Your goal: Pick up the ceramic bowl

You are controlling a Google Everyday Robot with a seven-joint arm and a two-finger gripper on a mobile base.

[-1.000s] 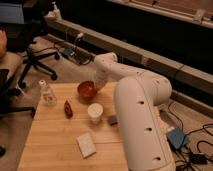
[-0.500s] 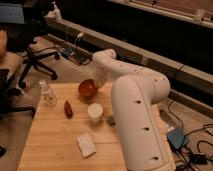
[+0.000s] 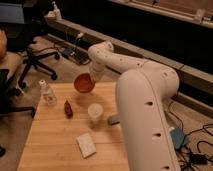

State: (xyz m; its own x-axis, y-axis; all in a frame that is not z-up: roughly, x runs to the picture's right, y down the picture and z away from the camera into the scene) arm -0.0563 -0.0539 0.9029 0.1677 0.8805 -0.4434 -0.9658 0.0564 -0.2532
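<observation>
The ceramic bowl [image 3: 83,83] is glossy reddish-brown and sits tilted at the far edge of the wooden table [image 3: 55,145], its opening facing the camera and a little off the surface. My gripper [image 3: 92,78] is at the end of the white arm [image 3: 142,100] that reaches in from the lower right. It is at the bowl's right rim and shut on it. The fingers are mostly hidden behind the bowl.
A white cup [image 3: 95,112] stands just in front of the bowl, with a small dark-red bottle-like object [image 3: 68,109] to its left. A clear bottle [image 3: 47,93] stands at the far left and a white block [image 3: 86,145] lies nearer. Office chairs [image 3: 35,60] stand beyond the left edge.
The bowl has gone from resting flat on the table to tilted and slightly raised, shifted a little to the left with the gripper. The arm has lifted higher above the table.
</observation>
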